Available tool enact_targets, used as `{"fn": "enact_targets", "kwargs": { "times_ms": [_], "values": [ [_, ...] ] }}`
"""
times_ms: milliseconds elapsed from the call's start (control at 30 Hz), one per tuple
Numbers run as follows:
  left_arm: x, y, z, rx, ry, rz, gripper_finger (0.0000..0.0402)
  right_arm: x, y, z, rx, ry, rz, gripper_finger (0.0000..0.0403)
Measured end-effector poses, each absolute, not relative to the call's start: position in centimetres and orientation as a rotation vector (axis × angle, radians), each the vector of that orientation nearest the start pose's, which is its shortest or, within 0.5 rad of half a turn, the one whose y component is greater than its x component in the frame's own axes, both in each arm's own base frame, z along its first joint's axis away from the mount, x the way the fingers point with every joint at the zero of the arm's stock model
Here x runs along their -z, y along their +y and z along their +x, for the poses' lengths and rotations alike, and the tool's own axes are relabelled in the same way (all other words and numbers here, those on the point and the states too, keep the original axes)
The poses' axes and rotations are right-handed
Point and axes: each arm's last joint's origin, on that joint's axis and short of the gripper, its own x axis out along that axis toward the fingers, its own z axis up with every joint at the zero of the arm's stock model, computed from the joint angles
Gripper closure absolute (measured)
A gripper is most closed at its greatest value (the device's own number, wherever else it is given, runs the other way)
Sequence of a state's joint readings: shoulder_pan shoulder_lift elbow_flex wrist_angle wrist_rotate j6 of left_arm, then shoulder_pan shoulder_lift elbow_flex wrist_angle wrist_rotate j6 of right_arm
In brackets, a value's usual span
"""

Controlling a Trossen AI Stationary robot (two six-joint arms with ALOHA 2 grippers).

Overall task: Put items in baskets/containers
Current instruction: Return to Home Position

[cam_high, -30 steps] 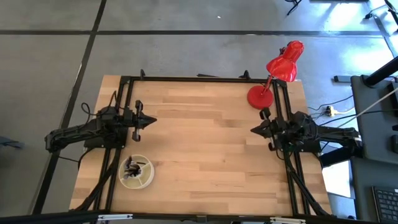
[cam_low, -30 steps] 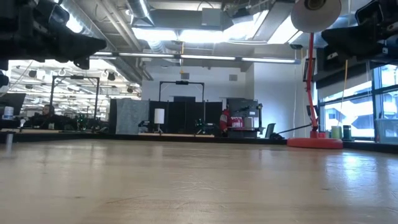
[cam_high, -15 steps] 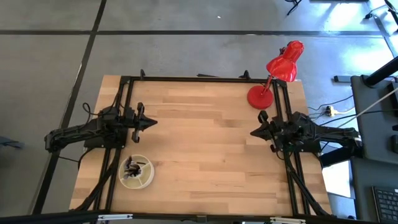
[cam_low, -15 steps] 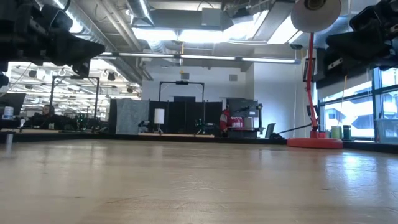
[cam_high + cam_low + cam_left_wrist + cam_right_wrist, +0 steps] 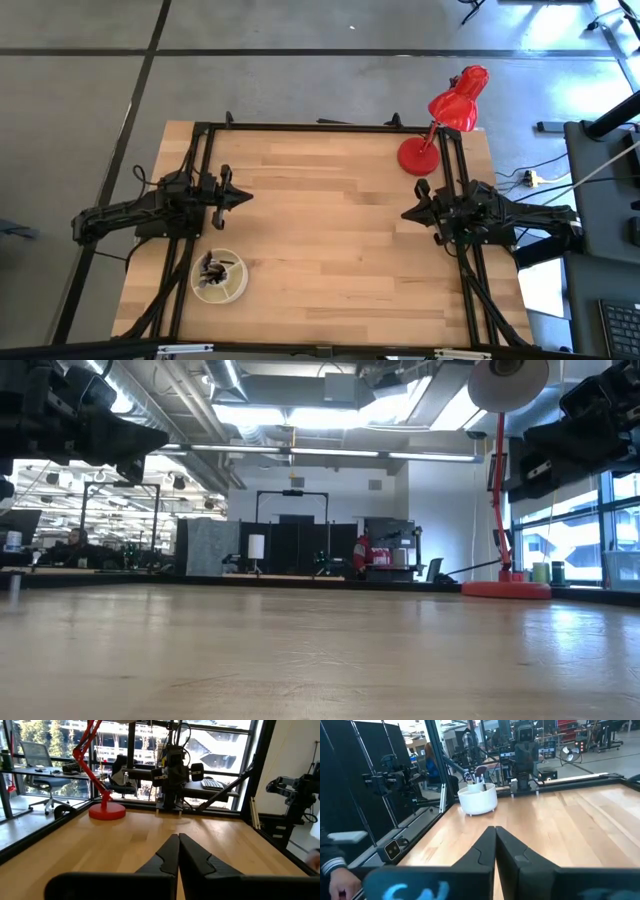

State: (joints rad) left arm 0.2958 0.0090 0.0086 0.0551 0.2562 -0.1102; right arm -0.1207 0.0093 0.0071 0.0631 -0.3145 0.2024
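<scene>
Near the left tool (image 5: 246,196), apart from it, stands the container (image 5: 229,286)

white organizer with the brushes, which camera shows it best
Right wrist view: the white organizer stands side-on, brushes poking above its rim. The high view shows it small from above; low and left wrist views miss it.

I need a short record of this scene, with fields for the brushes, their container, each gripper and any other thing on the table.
brushes: dark-handled makeup brushes, standing inside the container
container: small round cream-white container, on the left arm's side of the wooden table
left gripper: shut, empty, apart from the container
right gripper: shut, empty, at the opposite side
other: red desk lamp, near the right arm
</scene>
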Motion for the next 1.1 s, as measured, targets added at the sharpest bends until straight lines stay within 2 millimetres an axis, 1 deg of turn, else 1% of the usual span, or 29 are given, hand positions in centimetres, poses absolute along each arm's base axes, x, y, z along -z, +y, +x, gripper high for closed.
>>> {"fn": "enact_targets", "kwargs": {
  "times_ms": [300,733,1100],
  "values": [
    [-17.09,2.12,9.46,-0.037,-0.055,-0.095,0.0398,-17.13,-0.27,9.66,-0.199,-0.041,0.188,0.0389],
    [-17.09,2.12,9.46,-0.037,-0.054,-0.095,0.0398,-17.13,-0.27,9.66,-0.199,-0.041,0.188,0.0395],
    [-17.09,2.12,9.46,-0.037,-0.054,-0.095,0.0398,-17.13,-0.27,9.66,-0.199,-0.041,0.187,0.0385]
  ]
}}
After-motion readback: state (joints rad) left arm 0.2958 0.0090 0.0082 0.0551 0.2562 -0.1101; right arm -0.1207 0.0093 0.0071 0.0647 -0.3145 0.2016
